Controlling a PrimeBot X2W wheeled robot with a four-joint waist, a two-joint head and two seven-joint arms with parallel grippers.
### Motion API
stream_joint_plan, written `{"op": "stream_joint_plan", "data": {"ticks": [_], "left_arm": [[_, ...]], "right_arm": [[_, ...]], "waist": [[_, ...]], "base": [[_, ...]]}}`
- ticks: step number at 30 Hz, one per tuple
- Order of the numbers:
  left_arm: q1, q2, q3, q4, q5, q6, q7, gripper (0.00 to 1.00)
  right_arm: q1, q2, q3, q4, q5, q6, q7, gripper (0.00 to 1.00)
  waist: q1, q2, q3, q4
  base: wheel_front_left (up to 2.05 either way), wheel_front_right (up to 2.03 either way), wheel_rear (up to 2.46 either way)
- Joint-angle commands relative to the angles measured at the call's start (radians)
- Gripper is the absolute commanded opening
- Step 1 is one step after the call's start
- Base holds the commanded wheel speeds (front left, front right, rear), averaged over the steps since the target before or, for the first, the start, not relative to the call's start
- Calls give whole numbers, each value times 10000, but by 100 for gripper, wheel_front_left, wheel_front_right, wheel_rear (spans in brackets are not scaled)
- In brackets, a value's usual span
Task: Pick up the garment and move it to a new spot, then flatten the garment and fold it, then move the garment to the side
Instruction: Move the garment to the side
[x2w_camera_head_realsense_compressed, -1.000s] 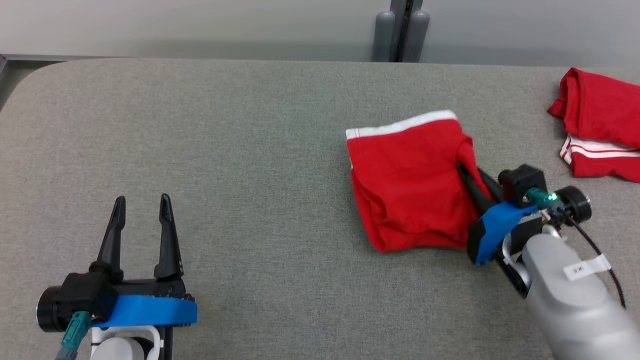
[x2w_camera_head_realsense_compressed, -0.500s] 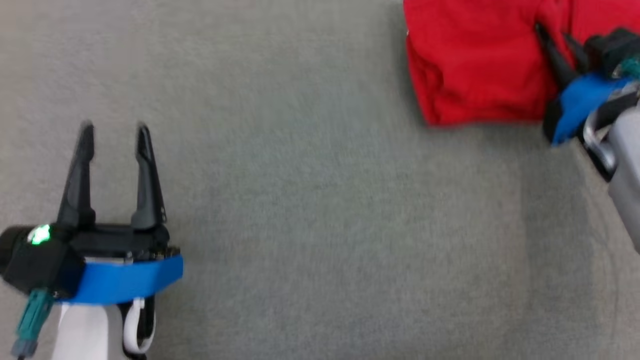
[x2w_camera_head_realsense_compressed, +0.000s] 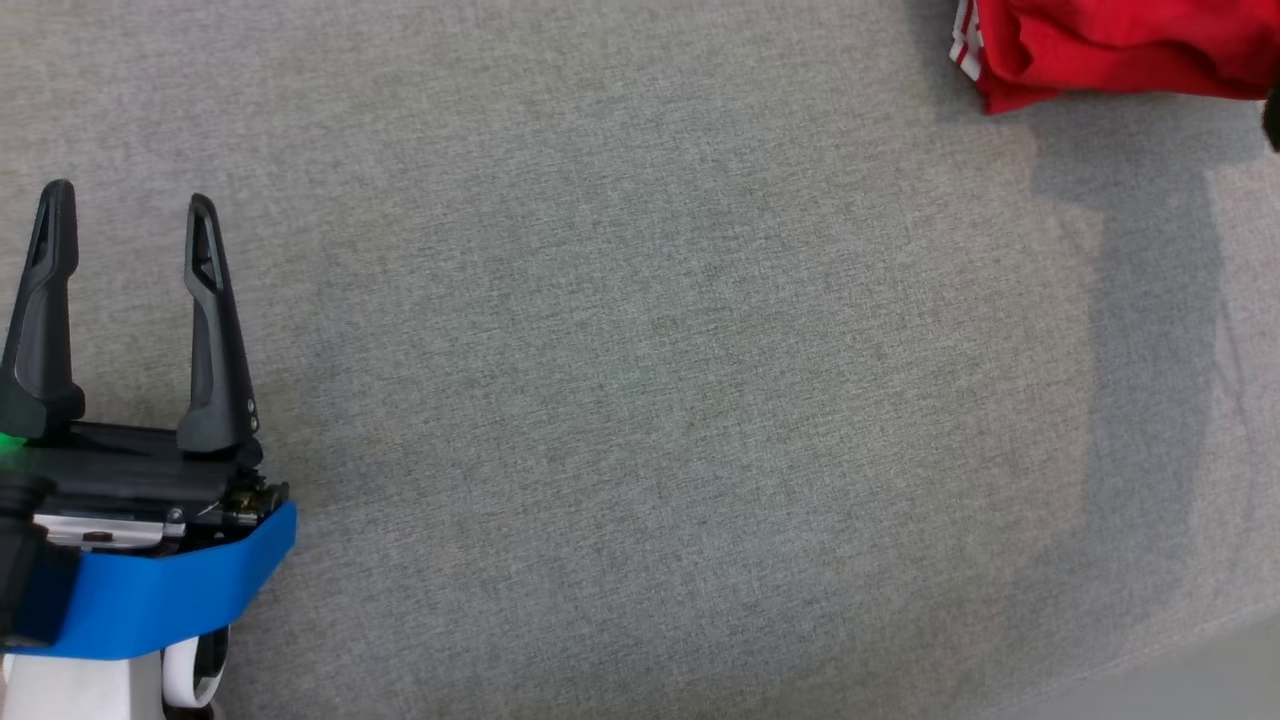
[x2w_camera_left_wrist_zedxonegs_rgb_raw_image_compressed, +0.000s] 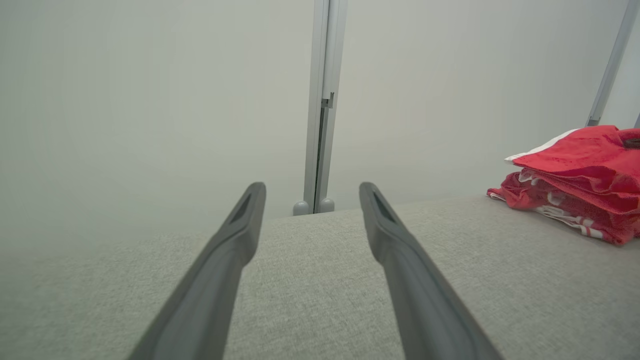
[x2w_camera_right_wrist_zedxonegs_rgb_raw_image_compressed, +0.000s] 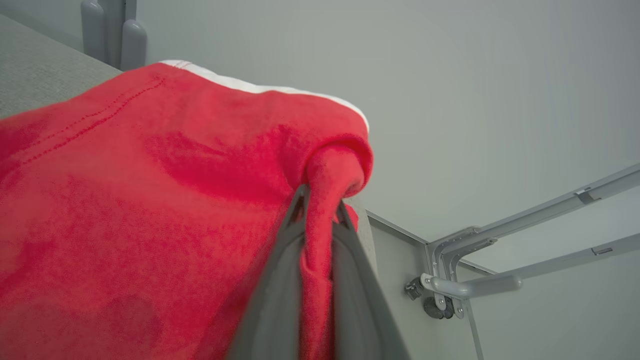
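The right gripper's (x2w_camera_right_wrist_zedxonegs_rgb_raw_image_compressed: 321, 200) fingers (x2w_camera_right_wrist_zedxonegs_rgb_raw_image_compressed: 272, 300) are pressed together on a rolled fold of the red garment (x2w_camera_right_wrist_zedxonegs_rgb_raw_image_compressed: 150, 200). The fold is pinched between them and bulges over their tips. From the pinch the cloth is spread away to the left of the right wrist view, and its white band (x2w_camera_right_wrist_zedxonegs_rgb_raw_image_compressed: 260, 89) is seen along the upper edge. The grey table (x2w_camera_right_wrist_zedxonegs_rgb_raw_image_compressed: 35, 65) is seen behind it at the upper left. A metal bracket (x2w_camera_right_wrist_zedxonegs_rgb_raw_image_compressed: 450, 280) is seen lower right, under the table's corner.

The left gripper's (x2w_camera_head_realsense_compressed: 128, 195) fingers (x2w_camera_head_realsense_compressed: 215, 330) are spread wide, with nothing held between them. The gripper is placed at the lower left of the head view over bare table, fingers pointing up the view. It is well apart from the red cloth (x2w_camera_head_realsense_compressed: 1120, 45) at the top right corner. White stripes are seen at that cloth's left end, and they mark it as the striped piece, not the held garment. A long shadow (x2w_camera_head_realsense_compressed: 1150, 300) is cast on the table below it.

In the left wrist view the garment is found at the far right, its white-banded layer laid over a striped cloth (x2w_camera_left_wrist_zedxonegs_rgb_raw_image_compressed: 560, 210) that rests on the table. A pale post (x2w_camera_left_wrist_zedxonegs_rgb_raw_image_compressed: 320, 100) is seen against the wall (x2w_camera_left_wrist_zedxonegs_rgb_raw_image_compressed: 150, 100) behind the table.
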Motion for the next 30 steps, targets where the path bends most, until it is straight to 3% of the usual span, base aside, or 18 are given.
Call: {"op": "stream_joint_plan", "data": {"ticks": [1, 11, 17, 18, 19, 30], "left_arm": [[-27, 122, -4, -158, 51, -15, -23, 100], [-48, 397, 75, -465, -14, -3, -23, 100], [-94, 334, 118, -497, -59, 65, -23, 100], [-88, 328, 132, -480, -71, 68, -23, 100], [-82, 321, 144, -455, -81, 70, -23, 100], [-63, 161, 172, -79, -113, 84, -23, 100]], "right_arm": [[-296, -153, 119, 64, 97, -2, 36, 0], [-1570, -220, 812, 1313, -234, -2, 624, 0], [-2095, -68, 509, 2580, -781, -2, 682, 0], [-2126, -32, 464, 2678, -840, -2, 621, 36], [-2132, -9, 392, 2786, -857, -2, 578, 100], [-2077, 157, -68, 3185, -1593, -2, 78, 100]], "waist": [[-1, -2, 71, -69], [-1, -2, 479, -67], [-1, -2, 522, 169], [-1, -2, 525, 188], [-1, -2, 525, 201], [-1, -2, 73, 379]], "base": [[0, 0, 0], [0, 0, 0], [0, 0, 0], [0, 0, 0], [0, 0, 0], [0, 0, 0]]}}
